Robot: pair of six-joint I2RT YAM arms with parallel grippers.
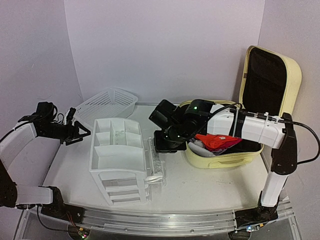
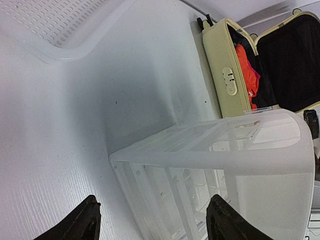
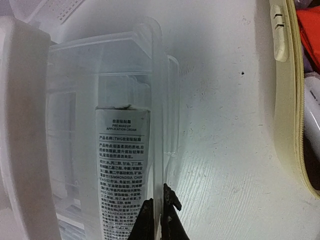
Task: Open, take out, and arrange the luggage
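**A:** Where was the luggage [image 1: 220, 161]?

**B:** At about three o'clock on the table [image 1: 200, 187], seen from overhead. It lay open, its lid [image 1: 295, 75] standing upright toward one o'clock with the black lining showing. A red garment [image 1: 217, 141] sat on top of what was inside.

**A:** And the right arm?

**B:** It reached across the open shell toward nine o'clock. The right gripper [image 3: 161, 212] had its fingers pressed together, tips meeting right at the rim of a clear drawer [image 3: 100, 75]. I couldn't tell whether they pinched that rim or only touched it. Nothing else was in them.

**A:** Anything in the drawer?

**B:** A white tube [image 3: 122, 170] with black print, lying lengthwise just beside the fingers.

**A:** What was further out?

**B:** The white drawer organizer [image 1: 117, 150] stood at nine o'clock of the luggage, with the clear drawer against its three-o'clock side. A white mesh basket [image 1: 107, 102] sat near its eleven o'clock.

**A:** The left side?

**B:** The left gripper [image 2: 155, 222] hung at nine o'clock of the organizer, its jaws spread wide and gripping nothing.
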